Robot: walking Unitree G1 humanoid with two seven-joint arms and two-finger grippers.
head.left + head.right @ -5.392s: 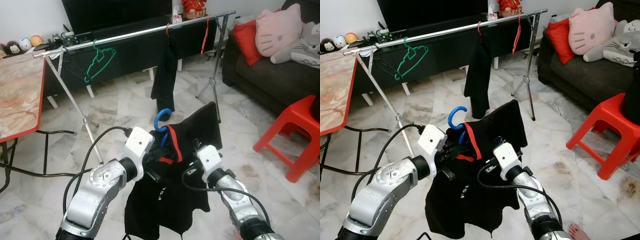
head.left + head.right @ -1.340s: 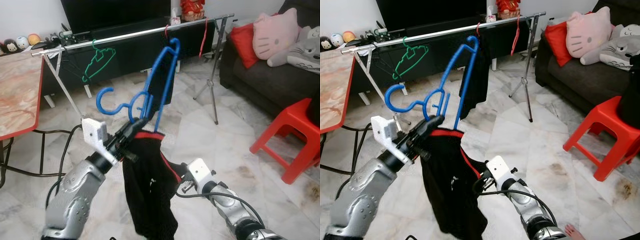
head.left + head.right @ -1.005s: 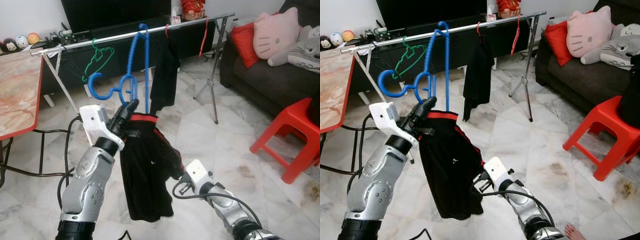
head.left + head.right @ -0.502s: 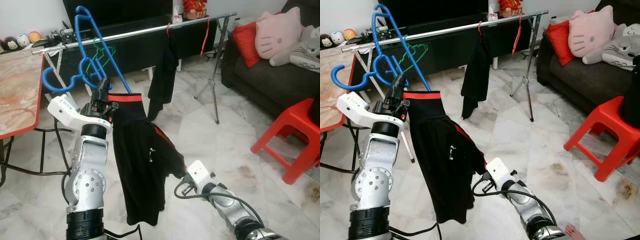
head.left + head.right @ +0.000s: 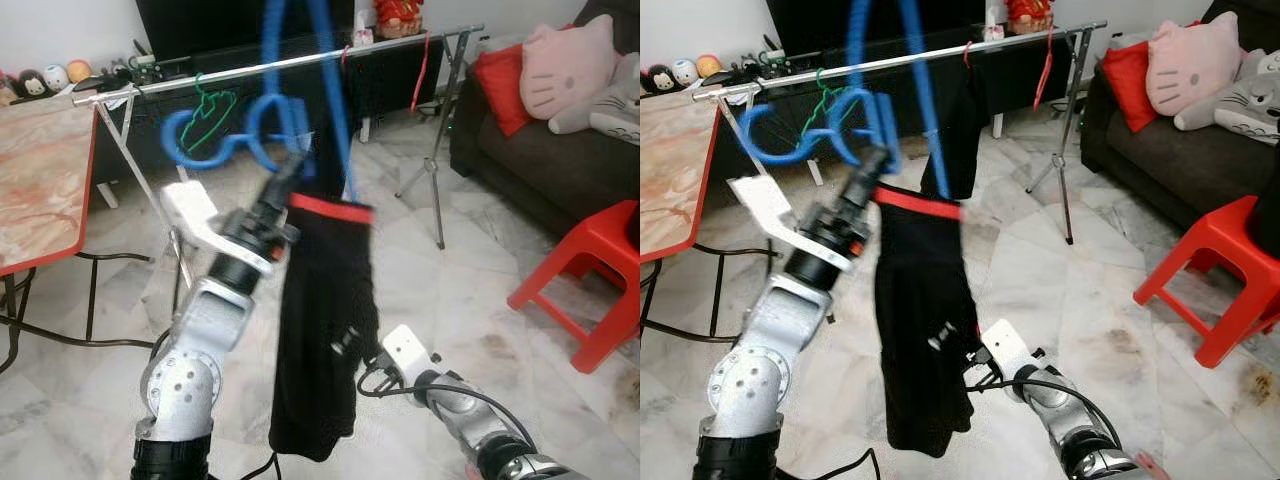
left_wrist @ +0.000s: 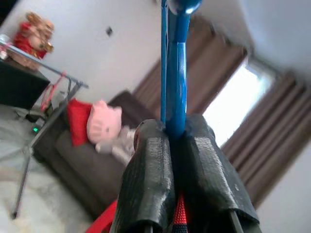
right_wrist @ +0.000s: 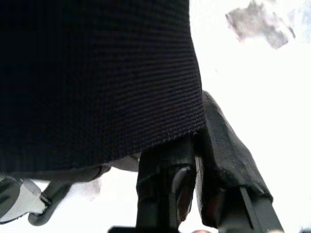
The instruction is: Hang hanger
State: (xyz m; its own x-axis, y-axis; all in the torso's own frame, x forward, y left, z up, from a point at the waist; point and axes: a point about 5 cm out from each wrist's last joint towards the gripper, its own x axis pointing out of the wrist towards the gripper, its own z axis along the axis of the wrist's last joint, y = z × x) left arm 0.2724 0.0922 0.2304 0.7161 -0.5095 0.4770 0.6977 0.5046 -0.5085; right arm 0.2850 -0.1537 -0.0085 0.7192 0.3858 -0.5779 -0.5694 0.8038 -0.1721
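Note:
My left gripper (image 5: 287,180) is raised in front of me and shut on a blue plastic hanger (image 5: 262,125), whose top runs out of the picture. In the left wrist view the two black fingers (image 6: 146,179) clamp the blue hanger (image 6: 175,73). A black garment with a red waistband (image 5: 320,330) hangs from it. My right gripper (image 5: 366,366) is low, shut on that garment's edge (image 7: 97,73). Beyond stands the silver clothes rail (image 5: 230,72).
On the rail hang a green hanger (image 5: 208,112), a black garment (image 5: 960,120) and a red hanger (image 5: 422,68). A red-edged table (image 5: 40,190) is at left. A red stool (image 5: 590,270) and a dark sofa with cushions (image 5: 540,150) are at right. Marble floor lies between.
My left arm has swung the blue hanger and garment from the left back toward the middle and higher. The garment now hangs straighter. My right gripper stays on its lower edge.

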